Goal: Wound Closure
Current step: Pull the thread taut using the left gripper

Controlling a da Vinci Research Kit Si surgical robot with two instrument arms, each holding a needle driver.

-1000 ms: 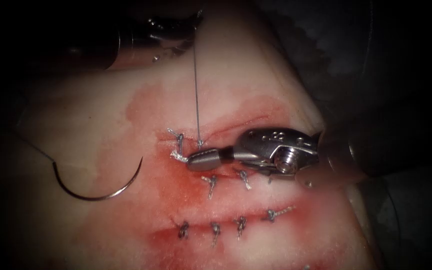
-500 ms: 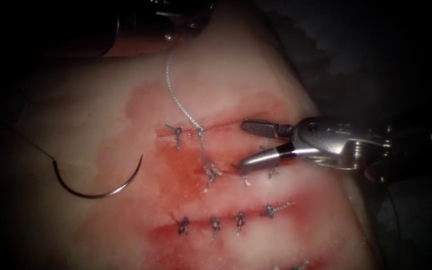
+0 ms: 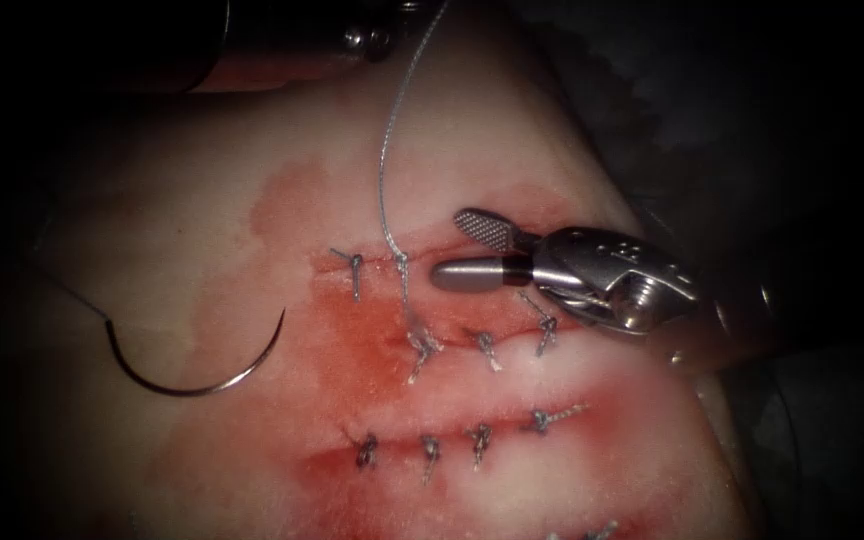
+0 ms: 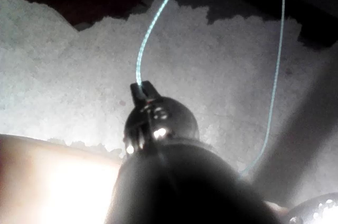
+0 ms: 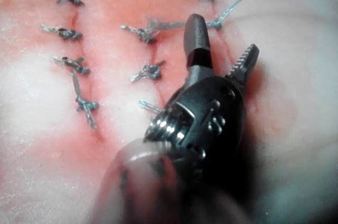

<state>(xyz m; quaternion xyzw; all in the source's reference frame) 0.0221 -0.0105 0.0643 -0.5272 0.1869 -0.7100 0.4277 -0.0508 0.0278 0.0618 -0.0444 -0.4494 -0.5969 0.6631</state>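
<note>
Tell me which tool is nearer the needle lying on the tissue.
Right. The left tool sits farther from the needle, holding thread; the right tool, jaws open, is nearer, by the cut.

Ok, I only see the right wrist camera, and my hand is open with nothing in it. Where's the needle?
Observer: The endoscope view shows the needle lying on the tissue, left of the cut. Neither hand holds it.
Operator: Is it poking into the tissue?
Observer: It doesn't look like it. Its whole curve shows on top of the surface.
Operator: Who's holding the thread that runs off my picture?
Observer: The left hand. In the left wrist view its jaws are shut on the thread.
</note>
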